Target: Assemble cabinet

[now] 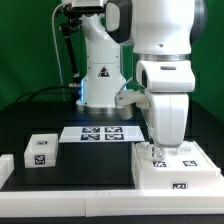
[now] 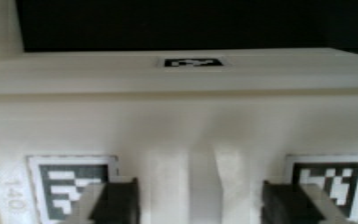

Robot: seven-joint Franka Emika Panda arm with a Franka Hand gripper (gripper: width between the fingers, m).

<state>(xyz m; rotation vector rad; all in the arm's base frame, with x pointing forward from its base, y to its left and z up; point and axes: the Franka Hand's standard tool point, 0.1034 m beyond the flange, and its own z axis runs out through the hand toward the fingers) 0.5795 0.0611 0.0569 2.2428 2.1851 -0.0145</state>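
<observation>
Your gripper [image 1: 155, 152] points straight down with its two dark fingers [image 2: 112, 200] spread apart and nothing clamped between them. In the wrist view [image 2: 194, 192] a narrow raised white ridge [image 2: 208, 175] stands in the gap between the fingers. You cannot tell whether either finger touches it.

Right under the gripper lies the large white blocky cabinet body [image 1: 180, 172], and the fingertips sit at or just above its top face, near the corner towards the exterior view's left and far side. Up close the same white body [image 2: 158, 100] fills most of the wrist view, with a black-and-white marker tag [image 2: 69, 182] printed just beside each finger and a further tag on its top edge. The body rests on the black table [image 1: 70, 180], at the near side on the exterior view's right.

Beyond it, towards the middle of the table, you see the marker board [image 1: 95, 132] lying flat. Further to the exterior view's left stands a small white box-shaped part with a tag on its front [image 1: 40, 150], well apart from the gripper. At the near edge on the exterior view's left lies another low white part [image 1: 6, 168], cut off by the frame.
</observation>
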